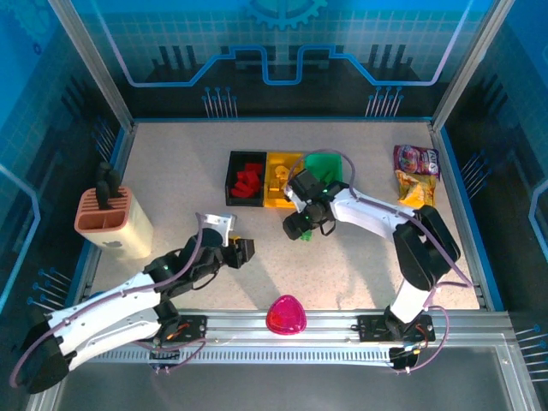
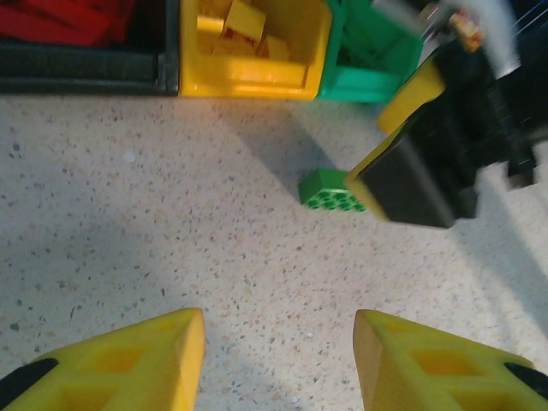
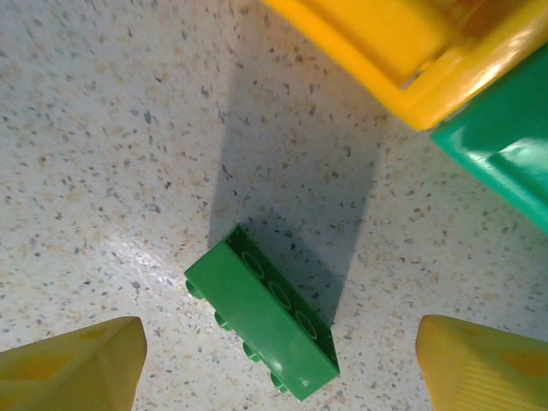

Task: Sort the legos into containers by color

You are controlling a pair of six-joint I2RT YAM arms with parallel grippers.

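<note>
One green lego [image 3: 261,321] — flat, long axis diagonal

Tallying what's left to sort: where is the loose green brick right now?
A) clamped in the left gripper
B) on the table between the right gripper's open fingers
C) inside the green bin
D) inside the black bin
B: the green brick lies on the table, outside the green bin, with the right gripper open on either side of it and not touching it.

A speckled beige table [image 1: 171,171] sat enclosed by blue translucent walls [image 1: 171,43] with a grid pattern, framed by pale metal posts [image 1: 90,60].
</note>
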